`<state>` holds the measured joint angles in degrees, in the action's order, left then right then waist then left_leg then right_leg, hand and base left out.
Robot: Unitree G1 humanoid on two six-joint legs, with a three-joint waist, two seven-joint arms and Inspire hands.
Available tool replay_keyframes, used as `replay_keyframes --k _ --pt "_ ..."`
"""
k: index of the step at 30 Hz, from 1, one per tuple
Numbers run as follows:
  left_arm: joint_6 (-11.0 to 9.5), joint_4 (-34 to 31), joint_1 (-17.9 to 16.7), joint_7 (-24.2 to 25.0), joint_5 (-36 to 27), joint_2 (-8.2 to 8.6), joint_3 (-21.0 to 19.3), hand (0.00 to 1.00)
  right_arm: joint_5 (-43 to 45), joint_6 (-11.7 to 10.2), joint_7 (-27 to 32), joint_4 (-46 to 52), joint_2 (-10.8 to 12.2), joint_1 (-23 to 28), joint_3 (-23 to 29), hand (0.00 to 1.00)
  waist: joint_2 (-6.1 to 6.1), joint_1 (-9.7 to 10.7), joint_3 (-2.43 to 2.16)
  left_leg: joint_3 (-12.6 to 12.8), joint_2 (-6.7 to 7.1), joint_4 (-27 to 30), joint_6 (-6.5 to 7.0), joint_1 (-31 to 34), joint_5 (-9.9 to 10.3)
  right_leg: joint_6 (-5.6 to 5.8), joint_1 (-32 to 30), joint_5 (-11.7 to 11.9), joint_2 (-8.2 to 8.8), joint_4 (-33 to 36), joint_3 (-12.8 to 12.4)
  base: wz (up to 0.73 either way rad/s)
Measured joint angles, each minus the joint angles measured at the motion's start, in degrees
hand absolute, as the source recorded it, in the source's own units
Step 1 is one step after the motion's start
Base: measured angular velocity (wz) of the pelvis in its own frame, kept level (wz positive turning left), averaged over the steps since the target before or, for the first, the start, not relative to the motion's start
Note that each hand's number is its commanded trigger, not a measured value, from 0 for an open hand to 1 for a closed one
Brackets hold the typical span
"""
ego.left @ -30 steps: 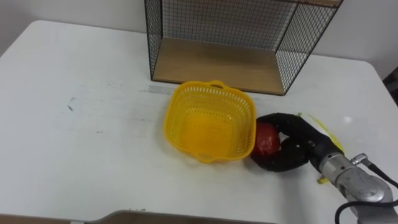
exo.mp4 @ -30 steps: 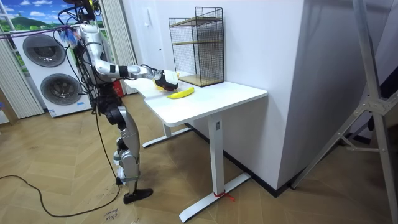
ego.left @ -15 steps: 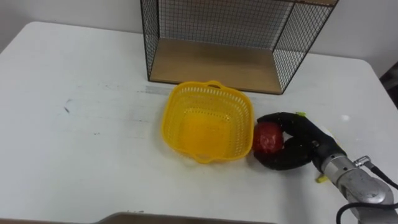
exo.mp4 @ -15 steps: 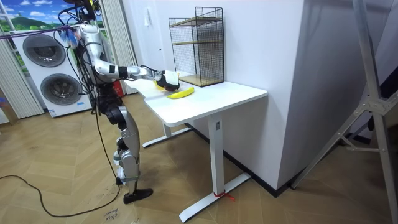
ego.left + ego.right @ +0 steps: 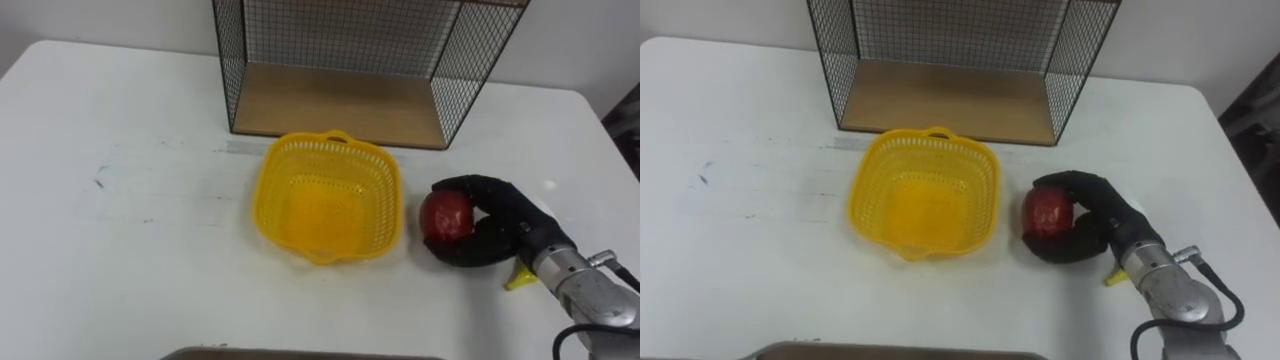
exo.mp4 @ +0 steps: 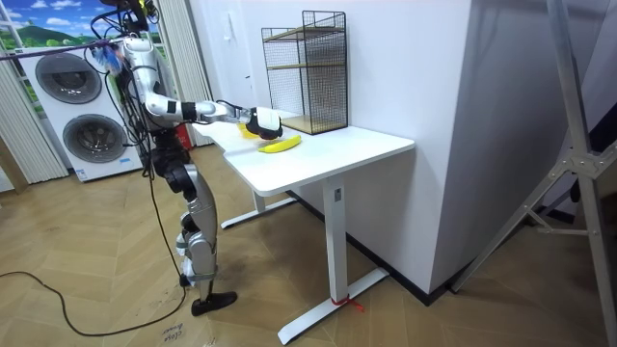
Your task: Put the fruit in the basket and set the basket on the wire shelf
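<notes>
Fingers [image 5: 470, 184] of the right hand [image 5: 500, 228] curled round the red apple [image 5: 445, 214].
The apple is held just right of the yellow basket [image 5: 285, 170], which stands on the white table [image 5: 120, 250] before the wire shelf [image 5: 340, 105].

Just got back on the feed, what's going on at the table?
The right hand is curled round the red apple, just right of the yellow basket. The basket sits empty on the white table, in front of the wire shelf. A banana lies on the table beside that arm, not yet picked up.
</notes>
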<state>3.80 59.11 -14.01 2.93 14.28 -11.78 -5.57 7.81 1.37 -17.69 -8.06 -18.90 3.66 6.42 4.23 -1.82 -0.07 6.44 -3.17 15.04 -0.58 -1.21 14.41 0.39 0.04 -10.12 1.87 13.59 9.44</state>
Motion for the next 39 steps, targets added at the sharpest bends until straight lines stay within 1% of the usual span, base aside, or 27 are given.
replay_keyframes --k 5,11,14,16,19,21,24,29,33,35,39 --pt "0.0 0.0 -0.2 0.0 0.0 0.06 0.0 0.0 0.0 0.0 0.0 0.1 0.0 0.0 0.4 1.0 -0.33 0.0 0.23 0.0 0.03 0.3 0.0 0.2 0.0 -0.01 0.1 0.0 0.0 0.1 -0.1 0.0" --pt "0.0 0.4 -0.8 0.0 0.1 0.11 -0.1 0.0 1.3 0.0 0.5 3.7 0.0 0.0 2.1 1.0 -0.72 0.1 0.21 0.2 0.02 0.3 0.0 0.5 0.0 -0.02 -0.2 0.0 -0.13 0.1 -0.6 -0.02" --pt "-0.2 1.3 -0.8 -0.1 0.1 0.12 -0.5 0.0 1.3 -0.1 1.4 7.1 0.0 -0.1 2.2 1.0 -0.67 0.0 0.23 0.5 0.02 0.2 0.0 0.2 0.0 -0.02 -0.2 0.0 -0.14 0.1 -1.0 -0.06" --pt "-0.4 1.7 -0.9 -0.1 0.1 0.12 -0.5 0.0 1.2 -0.2 2.4 9.1 0.0 -0.2 2.1 1.0 -0.6 -0.1 0.33 0.9 0.02 -0.3 0.0 -0.4 0.0 -0.01 0.2 0.0 -0.15 0.0 -1.3 -0.07" --pt "-0.6 2.3 -0.8 -0.1 0.1 0.1 -0.3 0.0 1.2 -0.9 3.1 10.8 0.0 -0.3 2.0 1.0 -0.26 -0.2 0.49 1.0 0.04 -0.3 0.01 -0.4 0.0 0.0 0.2 0.0 -0.15 0.0 -1.4 -0.01" --pt "-0.6 2.6 -0.8 -0.1 0.1 0.1 0.1 0.0 1.2 -1.3 4.0 10.9 0.0 -0.6 1.9 1.0 -0.15 -0.1 0.51 0.9 0.03 -0.3 0.01 -0.4 0.0 0.01 0.2 0.0 -0.15 0.1 -1.4 0.0" --pt "-0.6 2.7 -0.8 -0.1 0.4 0.1 0.2 0.0 1.2 -1.3 4.9 11.5 0.0 -0.7 1.8 1.0 -0.09 -0.2 0.57 1.0 0.03 -0.3 0.01 -0.3 0.0 0.02 0.0 0.0 -0.15 0.1 -1.4 0.0" --pt "-0.6 2.7 -0.7 0.1 0.7 0.07 0.1 0.0 1.2 -1.3 4.9 14.8 0.0 -0.7 1.7 1.0 -0.05 -0.3 0.53 1.2 0.01 -0.3 0.01 0.1 0.0 0.02 -0.6 0.0 -0.18 0.2 -1.5 0.0" --pt "-0.6 2.7 -0.3 0.2 1.5 0.05 0.2 0.0 1.2 -1.3 4.9 15.9 0.0 -1.0 1.4 1.0 0.02 -0.8 0.49 1.2 -0.02 -0.2 0.01 0.1 0.0 0.02 -0.8 0.0 -0.18 0.2 -1.5 0.0" --pt "-0.6 2.6 0.2 0.2 1.5 0.06 0.3 0.0 1.3 -1.3 4.9 15.9 0.0 -1.0 1.3 1.0 -0.11 -1.4 0.55 1.2 -0.03 -0.3 0.0 0.2 0.0 0.02 -0.8 0.0 -0.22 0.2 -1.5 0.0" --pt "-0.6 2.7 0.3 0.2 1.5 0.07 0.3 0.0 1.3 -1.3 3.7 15.9 0.0 -1.2 0.9 1.0 -0.4 -1.8 0.5 1.2 -0.05 -0.4 0.0 0.5 0.0 0.02 -1.0 0.0 -0.25 0.3 -1.5 0.0"
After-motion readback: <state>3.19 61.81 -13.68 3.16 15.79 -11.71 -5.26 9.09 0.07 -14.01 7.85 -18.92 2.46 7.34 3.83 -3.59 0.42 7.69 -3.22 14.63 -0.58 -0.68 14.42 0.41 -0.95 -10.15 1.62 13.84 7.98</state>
